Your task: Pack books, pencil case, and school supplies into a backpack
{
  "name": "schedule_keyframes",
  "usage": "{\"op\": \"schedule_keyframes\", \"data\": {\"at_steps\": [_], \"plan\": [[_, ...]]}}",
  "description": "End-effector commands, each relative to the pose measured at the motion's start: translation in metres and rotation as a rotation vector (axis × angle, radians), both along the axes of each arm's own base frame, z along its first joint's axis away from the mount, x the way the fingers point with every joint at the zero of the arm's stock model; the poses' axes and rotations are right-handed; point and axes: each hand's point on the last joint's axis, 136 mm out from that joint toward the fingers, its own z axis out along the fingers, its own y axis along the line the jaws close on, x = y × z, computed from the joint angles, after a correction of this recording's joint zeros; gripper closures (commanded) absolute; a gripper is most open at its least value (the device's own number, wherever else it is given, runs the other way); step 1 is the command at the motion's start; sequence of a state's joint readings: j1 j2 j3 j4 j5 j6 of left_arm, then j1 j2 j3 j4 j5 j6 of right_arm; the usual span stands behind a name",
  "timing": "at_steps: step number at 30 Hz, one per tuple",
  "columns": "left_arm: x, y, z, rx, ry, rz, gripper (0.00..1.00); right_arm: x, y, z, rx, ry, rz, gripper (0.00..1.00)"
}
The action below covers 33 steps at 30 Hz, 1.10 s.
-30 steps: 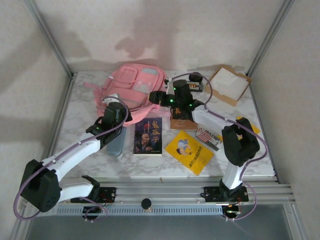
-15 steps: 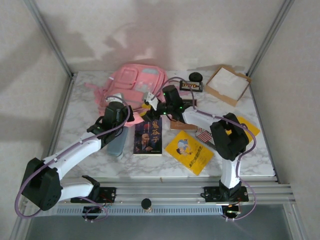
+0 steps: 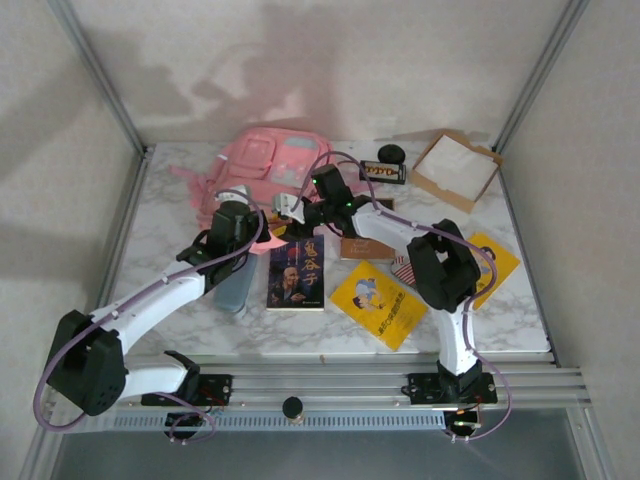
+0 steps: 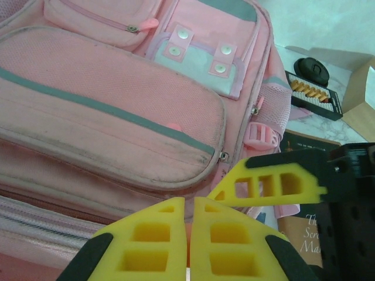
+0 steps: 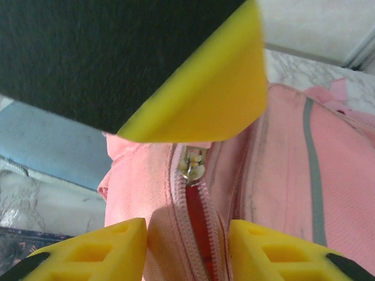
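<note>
Right gripper stood part-open astride the zipper seam of the backpack, the pull lying just ahead between its jaws.

1. backpack: pink woven cloth, matt, grainy weave, grey scuffs on the front pocket.
2. zip pull: bare metal, slight shine.
3. left gripper: yellow moulded plastic, matt.
4. table: marble-look top, smooth.
5. dark blue book: paper cover, smooth.
6. tray: brown cardboard, matt, white inside.
</note>
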State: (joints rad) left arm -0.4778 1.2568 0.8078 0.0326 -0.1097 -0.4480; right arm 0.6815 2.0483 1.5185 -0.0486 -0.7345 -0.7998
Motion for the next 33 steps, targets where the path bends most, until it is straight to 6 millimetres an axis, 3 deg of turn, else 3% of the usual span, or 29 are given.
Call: {"op": "schedule_keyframes", "data": {"at_steps": [1,5,14,24,33], "plan": [[0.009,-0.01,0.037,-0.06,-0.1,-0.026,1.0,-0.007,0.005,-0.006,-0.019,0.014,0.053,0.6],[0.009,-0.008,0.038,-0.055,-0.104,-0.022,1.0,-0.004,0.006,-0.014,-0.042,0.019,0.053,0.72],[0.006,-0.006,0.029,-0.065,-0.088,-0.009,1.0,0.005,0.01,0.025,0.044,-0.073,0.018,1.0],[0.011,0.044,0.01,-0.073,-0.053,0.174,1.0,-0.011,-0.002,0.075,0.183,-0.142,-0.004,1.0],[0.01,0.098,-0.001,-0.124,-0.017,0.347,1.0,-0.012,-0.024,0.096,0.247,-0.155,-0.048,1.0]]}}
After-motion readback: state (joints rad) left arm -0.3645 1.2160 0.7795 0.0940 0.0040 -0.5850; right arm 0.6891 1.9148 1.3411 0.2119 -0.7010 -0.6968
